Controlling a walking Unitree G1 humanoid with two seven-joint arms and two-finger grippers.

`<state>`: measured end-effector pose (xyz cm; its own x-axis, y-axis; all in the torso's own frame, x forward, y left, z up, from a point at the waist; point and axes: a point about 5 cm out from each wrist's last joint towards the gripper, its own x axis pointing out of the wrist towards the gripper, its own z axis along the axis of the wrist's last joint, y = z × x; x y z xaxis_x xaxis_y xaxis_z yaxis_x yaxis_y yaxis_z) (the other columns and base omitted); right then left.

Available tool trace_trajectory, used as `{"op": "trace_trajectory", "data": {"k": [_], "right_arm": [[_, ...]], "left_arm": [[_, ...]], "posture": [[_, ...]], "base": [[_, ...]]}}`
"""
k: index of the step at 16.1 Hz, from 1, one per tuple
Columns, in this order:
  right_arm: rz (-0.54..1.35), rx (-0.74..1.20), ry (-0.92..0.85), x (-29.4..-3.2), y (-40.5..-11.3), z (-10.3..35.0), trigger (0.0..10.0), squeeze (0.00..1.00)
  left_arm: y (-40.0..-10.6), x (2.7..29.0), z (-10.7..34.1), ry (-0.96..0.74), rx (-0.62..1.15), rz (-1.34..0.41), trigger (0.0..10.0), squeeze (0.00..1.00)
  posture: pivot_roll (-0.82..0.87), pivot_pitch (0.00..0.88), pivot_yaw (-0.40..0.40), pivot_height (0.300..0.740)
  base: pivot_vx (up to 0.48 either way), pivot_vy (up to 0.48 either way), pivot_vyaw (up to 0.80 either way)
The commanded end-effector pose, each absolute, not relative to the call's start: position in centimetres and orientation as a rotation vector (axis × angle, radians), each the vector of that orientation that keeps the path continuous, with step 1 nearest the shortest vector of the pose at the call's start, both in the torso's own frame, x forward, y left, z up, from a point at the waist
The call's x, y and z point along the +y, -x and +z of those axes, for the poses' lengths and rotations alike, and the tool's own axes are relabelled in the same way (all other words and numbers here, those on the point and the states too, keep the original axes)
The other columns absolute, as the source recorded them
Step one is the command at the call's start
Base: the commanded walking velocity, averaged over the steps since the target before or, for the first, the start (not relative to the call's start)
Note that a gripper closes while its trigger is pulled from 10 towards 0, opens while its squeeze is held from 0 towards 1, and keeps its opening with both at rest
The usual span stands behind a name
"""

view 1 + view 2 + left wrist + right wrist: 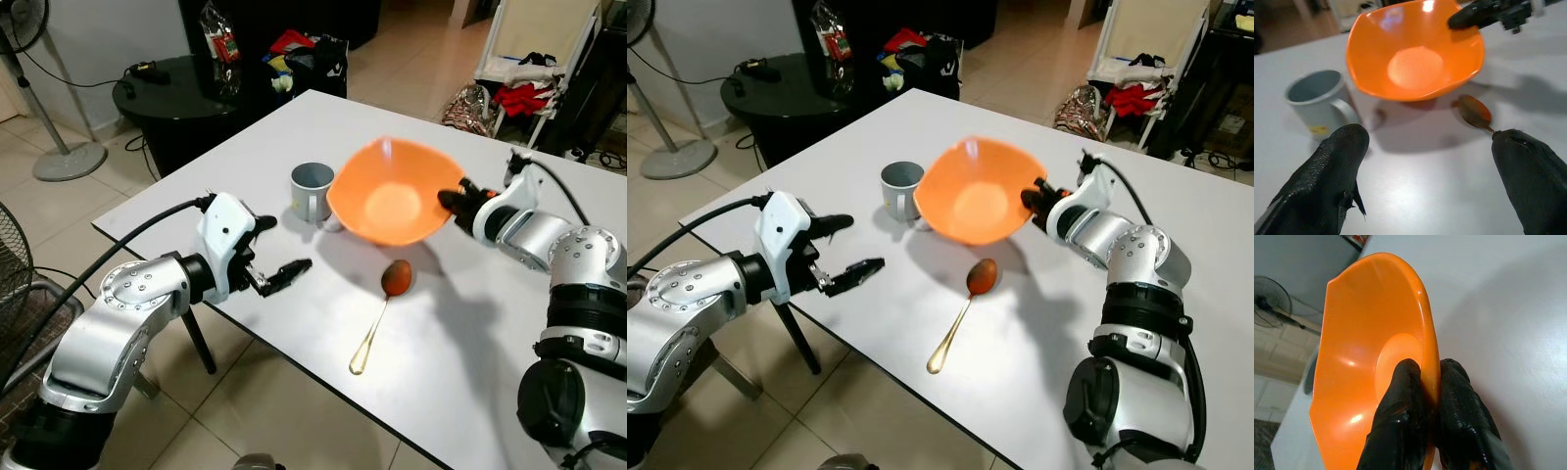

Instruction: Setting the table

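Orange bowl hangs tilted above the white worktop, its rim pinched by the right tool. Grey mug stands beside the bowl, spoon lies just before it. Left tool gapes wide, empty.

Bowl glossy orange plastic; spoon shiny, golden metal handle; mug smooth grey; table matt white.
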<state>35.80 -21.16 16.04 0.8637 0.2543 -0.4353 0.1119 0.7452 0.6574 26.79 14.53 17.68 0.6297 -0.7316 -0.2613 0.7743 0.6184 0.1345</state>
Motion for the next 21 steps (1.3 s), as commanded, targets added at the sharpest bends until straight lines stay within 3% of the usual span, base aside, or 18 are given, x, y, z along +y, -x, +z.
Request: {"op": "trace_trajectory", "data": {"k": [1, 11, 12, 13, 21], "right_arm": [[0.102, 0.523, -0.723, -21.0, -36.1, 16.9, 10.0, 0.0], [0.136, 0.632, -0.858, -20.9, -35.7, 15.6, 10.0, 0.0], [0.14, 0.636, -0.869, -20.9, -35.7, 15.5, 10.0, 0.39], [0.141, 0.642, -0.869, -20.8, -35.6, 15.4, 10.0, 1.0], [0.148, 0.672, -0.844, -22.2, -33.8, 15.5, 10.0, 1.0]], "left_arm": [[-26.8, 14.4, 18.1, -0.257, 0.181, -0.888, 10.0, 0.0], [-26.4, 14.0, 17.8, -0.241, 0.211, -0.926, 10.0, 0.0], [-26.3, 14.0, 17.8, -0.241, 0.215, -0.932, 10.0, 0.0], [-26.3, 14.0, 17.8, -0.241, 0.216, -0.933, 10.0, 0.0], [-26.1, 14.3, 17.9, -0.242, 0.215, -0.928, 10.0, 0.0]], "posture": [[0.16, 0.0, 0.035, 0.74], [0.15, 0.0, 0.038, 0.74], [0.15, 0.0, 0.038, 0.74], [0.15, 0.0, 0.037, 0.74], [0.15, 0.0, 0.033, 0.74]], "base": [[0.0, 0.0, 0.0], [0.0, 0.0, 0.0], [0.0, 0.0, 0.0], [0.0, 0.0, 0.0], [0.0, 0.0, 0.0]]}}
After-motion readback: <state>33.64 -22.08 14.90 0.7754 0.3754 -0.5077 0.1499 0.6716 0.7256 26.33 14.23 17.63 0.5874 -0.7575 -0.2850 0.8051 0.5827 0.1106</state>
